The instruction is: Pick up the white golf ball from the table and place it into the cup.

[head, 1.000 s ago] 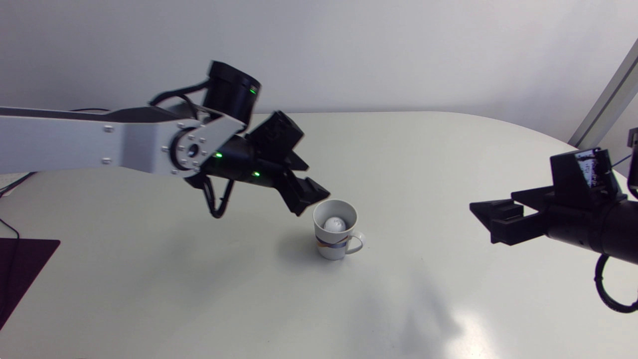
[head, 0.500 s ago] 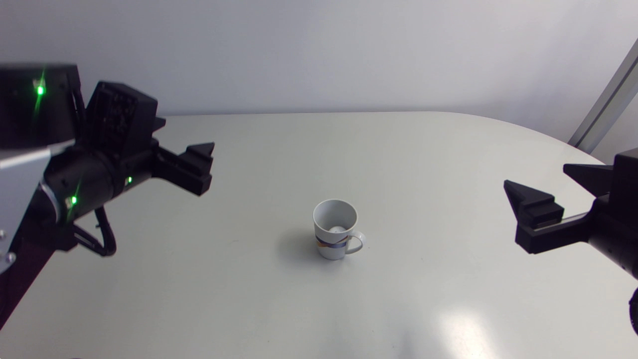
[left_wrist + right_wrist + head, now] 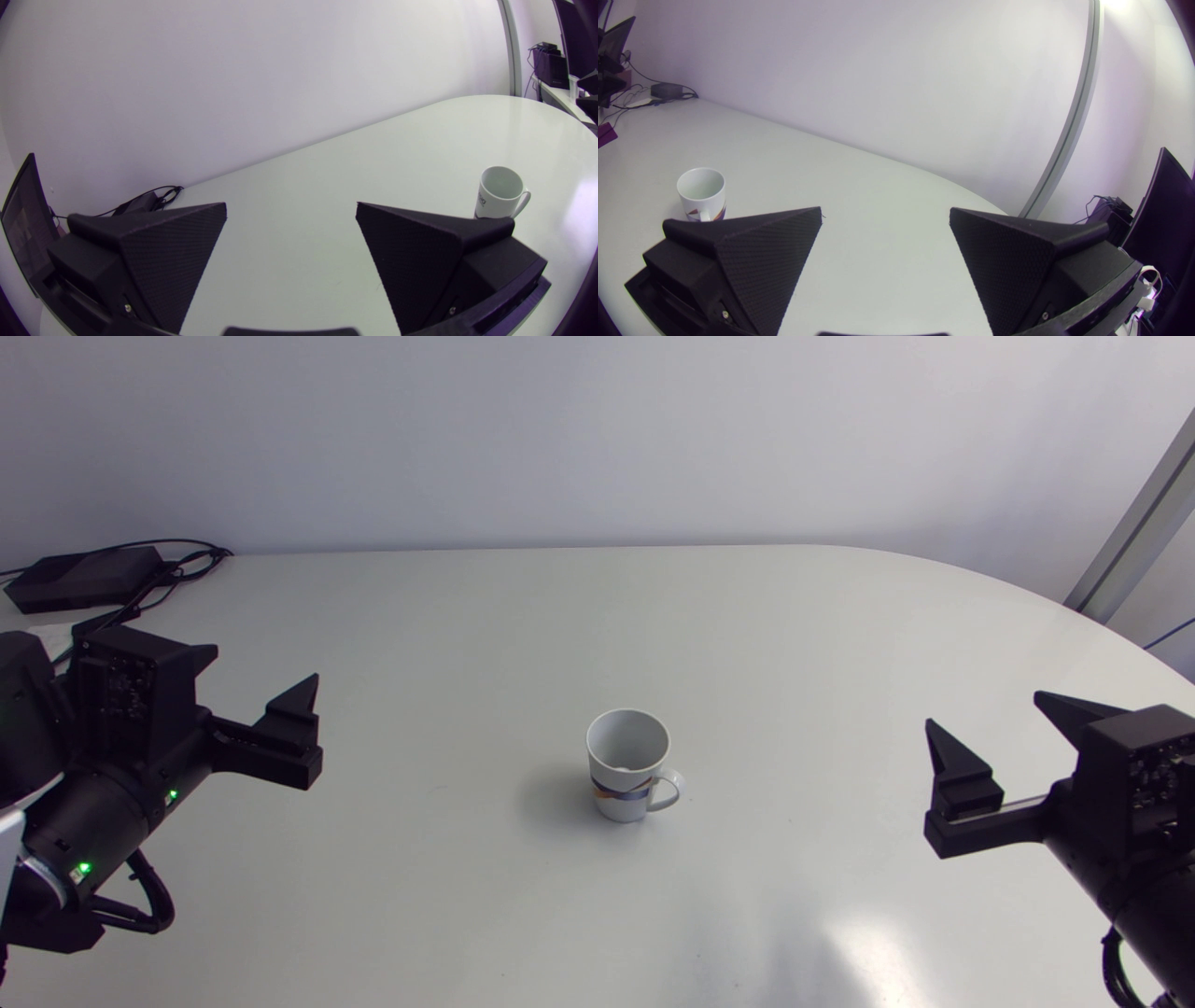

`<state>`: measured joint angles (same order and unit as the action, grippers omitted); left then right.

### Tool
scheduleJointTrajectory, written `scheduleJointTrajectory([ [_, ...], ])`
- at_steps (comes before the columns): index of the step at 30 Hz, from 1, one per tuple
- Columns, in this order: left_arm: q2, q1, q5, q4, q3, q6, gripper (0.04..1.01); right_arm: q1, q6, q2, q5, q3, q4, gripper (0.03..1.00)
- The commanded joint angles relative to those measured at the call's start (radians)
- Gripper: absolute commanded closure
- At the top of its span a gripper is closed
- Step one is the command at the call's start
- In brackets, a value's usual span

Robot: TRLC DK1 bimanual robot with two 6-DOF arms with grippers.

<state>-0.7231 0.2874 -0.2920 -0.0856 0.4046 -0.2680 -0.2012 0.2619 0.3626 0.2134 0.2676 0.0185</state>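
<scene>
1. The golf ball (image 3: 630, 766) shows only as a pale rounded sliver low inside the cup (image 3: 611, 801) in the head view. Neither wrist view looks deep enough into the cup to confirm it.
2. The cup stands upright near the middle of the table (image 3: 747, 635), with its handle turned toward the right gripper's side and nothing touching it.
3. Judged from this, the placing step looks done, and no ball lies loose on the table. What remains is probably only a check that the ball has settled, with both grippers kept off the cup. Any fresh approach would risk knocking it over.
4. The left gripper (image 3: 290, 205) sits at the left side of the table, well apart from the cup. It is high over the surface and points toward the back of the table, with the cup off to its right. Its two wedge fingers are spread wide, with only bare table between them.
5. The right gripper (image 3: 885, 210) mirrors it at the right side, likewise well apart from the cup, high and roughly level. Its fingers are also spread wide and hold nothing.
</scene>
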Motion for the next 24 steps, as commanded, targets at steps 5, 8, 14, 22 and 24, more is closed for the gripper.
scheduleJointTrajectory([
  [5, 0.04, -0.07, 0.008, -0.022, -0.046, 0.018, 0.054, 0.083, -0.044, 0.035, 0.001, -0.097, -0.115, 0.07],
  [8, 0.062, -0.106, 0.008, 0.01, -0.055, 0.013, 0.056, 0.12, -0.043, -0.04, 0.001, -0.133, -0.104, 0.07],
  [14, 0.22, -0.148, 0.114, 0.075, -0.096, 0.035, 0.051, 0.135, -0.021, -0.373, 0.024, -0.211, 0.035, 0.072],
  [22, 0.366, -0.198, 0.116, 0.076, -0.19, 0.141, 0.051, 0.125, -0.01, -0.37, 0.027, -0.22, 0.072, 0.072],
  [24, 0.481, -0.211, 0.116, 0.04, -0.254, 0.156, 0.051, 0.112, -0.013, -0.37, 0.027, -0.222, 0.087, 0.07],
])
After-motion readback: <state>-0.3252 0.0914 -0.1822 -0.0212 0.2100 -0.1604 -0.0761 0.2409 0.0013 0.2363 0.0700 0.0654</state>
